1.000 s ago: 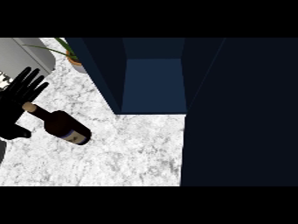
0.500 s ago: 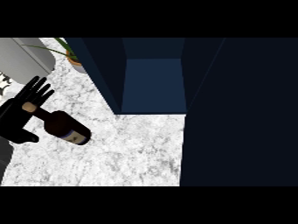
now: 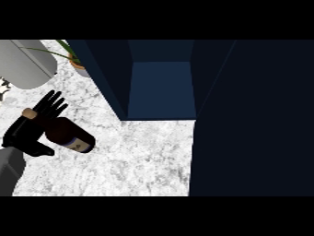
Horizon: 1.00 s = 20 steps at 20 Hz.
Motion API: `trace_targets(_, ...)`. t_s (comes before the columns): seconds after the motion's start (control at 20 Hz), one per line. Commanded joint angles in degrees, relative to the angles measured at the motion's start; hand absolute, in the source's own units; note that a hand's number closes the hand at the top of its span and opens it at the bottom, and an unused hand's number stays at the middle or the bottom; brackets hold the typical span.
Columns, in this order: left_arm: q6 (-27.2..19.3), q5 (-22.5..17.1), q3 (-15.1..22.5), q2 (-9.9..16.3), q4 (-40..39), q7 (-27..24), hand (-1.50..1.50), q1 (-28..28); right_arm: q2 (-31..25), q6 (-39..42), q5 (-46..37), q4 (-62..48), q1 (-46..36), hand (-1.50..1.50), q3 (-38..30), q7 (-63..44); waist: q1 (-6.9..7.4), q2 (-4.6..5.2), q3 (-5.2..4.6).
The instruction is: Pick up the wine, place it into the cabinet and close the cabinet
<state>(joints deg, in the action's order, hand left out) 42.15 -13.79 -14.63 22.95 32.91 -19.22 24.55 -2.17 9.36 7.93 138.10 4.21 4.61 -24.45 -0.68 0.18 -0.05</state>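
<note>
1. Dark brown wine bottle w/ cork-coloured top and pale label (image 3: 69, 135) stands upright on the white-grey marbled counter (image 3: 132, 161), near its left edge, neck pointing up-left in view from above.
2. Left black hand (image 3: 33, 124) sits behind bottle's neck, fingers straight and spread, not curled round it; touching or just behind — can't tell.
3. Right hand not seen.
4. Dark blue cabinet (image 3: 163, 90) stands open, well apart to the right of bottle.
5. Potted green plant (image 3: 74, 57) at cabinet's left, top of view.
</note>
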Motion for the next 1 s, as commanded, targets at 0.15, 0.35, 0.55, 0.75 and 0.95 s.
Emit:
trace_targets(0.15, 1.32, 5.39, 1.65, -0.10, -8.68, -8.87, -1.50, 2.32, -1.14, 2.00, 3.27, -1.39, 1.00, -1.50, -3.75, 1.60, -0.01, 0.02, 0.00)
trace_targets(0.35, -2.25, 5.71, 2.14, -3.18, -9.11, -7.97, -1.50, 4.43, -0.60, -1.36, -0.54, -0.07, -3.65, -1.50, -1.34, -3.43, 0.21, -0.03, -0.01)
trace_targets(0.55, -1.99, 8.94, 2.52, -1.74, -16.30, -14.50, -1.50, 5.14, -0.05, 0.81, -0.21, 0.29, 0.58, -1.50, -1.01, 0.03, -0.35, 0.13, -0.04)
trace_targets(0.75, -2.26, 8.76, 2.59, -3.55, -16.68, -16.08, -1.50, 3.88, 1.34, -0.51, -2.78, -3.38, -2.41, -1.50, 1.05, 0.67, -0.07, 0.17, -0.06)
trace_targets(0.95, 2.10, 6.16, 0.85, -3.85, -18.24, -14.82, -1.50, 3.84, 0.12, 3.05, -0.12, 0.06, 4.34, -1.50, -0.86, 4.23, -0.60, 0.13, -0.05)
